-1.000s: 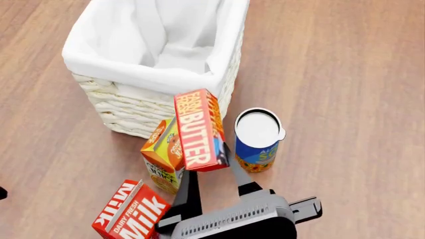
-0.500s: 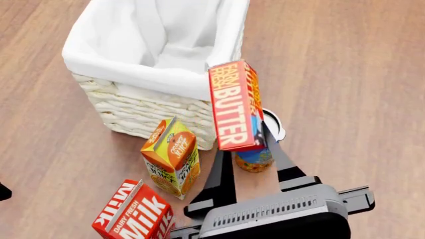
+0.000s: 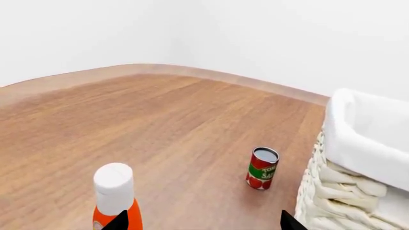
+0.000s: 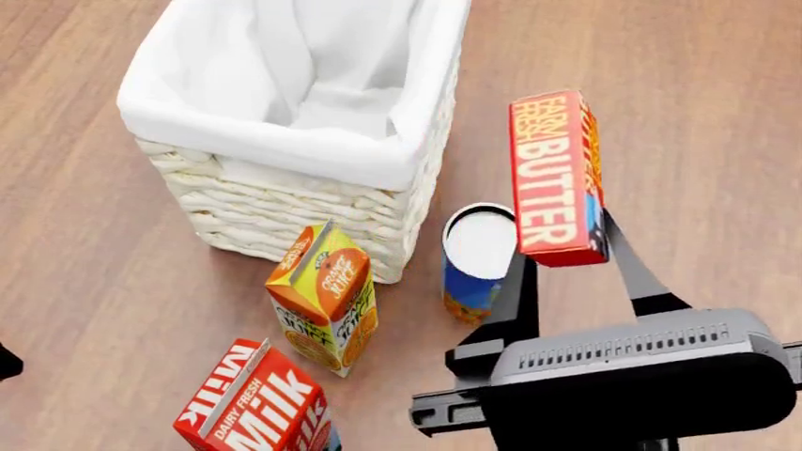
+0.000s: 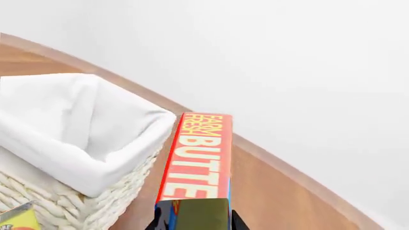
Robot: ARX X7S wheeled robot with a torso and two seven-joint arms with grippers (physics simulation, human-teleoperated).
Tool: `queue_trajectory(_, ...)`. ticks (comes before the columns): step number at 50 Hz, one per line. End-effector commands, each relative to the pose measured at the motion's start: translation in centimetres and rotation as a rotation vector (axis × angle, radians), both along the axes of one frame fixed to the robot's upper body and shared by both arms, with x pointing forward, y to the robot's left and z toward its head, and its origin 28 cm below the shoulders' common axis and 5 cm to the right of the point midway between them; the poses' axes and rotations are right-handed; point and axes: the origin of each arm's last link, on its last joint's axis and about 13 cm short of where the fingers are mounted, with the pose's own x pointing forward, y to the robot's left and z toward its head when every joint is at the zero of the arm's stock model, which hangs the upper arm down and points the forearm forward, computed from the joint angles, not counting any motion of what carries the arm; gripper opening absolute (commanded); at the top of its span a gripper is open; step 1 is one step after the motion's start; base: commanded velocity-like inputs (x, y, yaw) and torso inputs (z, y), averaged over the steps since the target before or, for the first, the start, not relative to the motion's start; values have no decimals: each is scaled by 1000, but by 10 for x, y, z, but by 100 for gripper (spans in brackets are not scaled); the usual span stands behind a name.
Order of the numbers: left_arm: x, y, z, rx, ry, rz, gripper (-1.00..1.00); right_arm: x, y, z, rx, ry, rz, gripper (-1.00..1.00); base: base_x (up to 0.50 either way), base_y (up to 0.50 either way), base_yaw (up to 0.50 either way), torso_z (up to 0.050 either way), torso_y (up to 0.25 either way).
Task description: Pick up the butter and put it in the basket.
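Holding the butter (image 4: pixel 555 178) upright in my right claw (image 4: pixel 562 252), clamped on its lower end, I judge the basket (image 4: pixel 278 146) lies toward ten o'clock.

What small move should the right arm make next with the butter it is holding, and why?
Probably carry it sideways toward the robot's left until it is over the basket's opening. The right gripper holds the butter lifted, but it hangs beside the basket, outside the rim and near the blue can, so releasing now would likely miss.
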Motion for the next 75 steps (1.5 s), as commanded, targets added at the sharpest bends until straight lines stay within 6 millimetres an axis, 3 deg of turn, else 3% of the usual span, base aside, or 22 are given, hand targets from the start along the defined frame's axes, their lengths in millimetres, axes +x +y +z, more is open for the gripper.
queue_trajectory(1, 0, 0, -1, 4, 3, 0, 100, -2, -14, 11, -4, -22, -84, -100, 0, 0, 0, 0, 0)
queue_trajectory(29, 2, -2, -3, 11, 9, 1, 100, 15, -43, 35, 27, 38, -163, -100, 0, 0, 0, 0, 1)
queue_trajectory(45, 1, -3, -4, 12, 9, 1, 100, 43, -49, 63, 23, 115, -158, -100, 0, 0, 0, 1, 1)
queue_trajectory(75, 0, -2, -2, -6, 8, 13, 100, 112, -54, 87, -33, 309, -217, -100, 0, 0, 0, 0, 1)
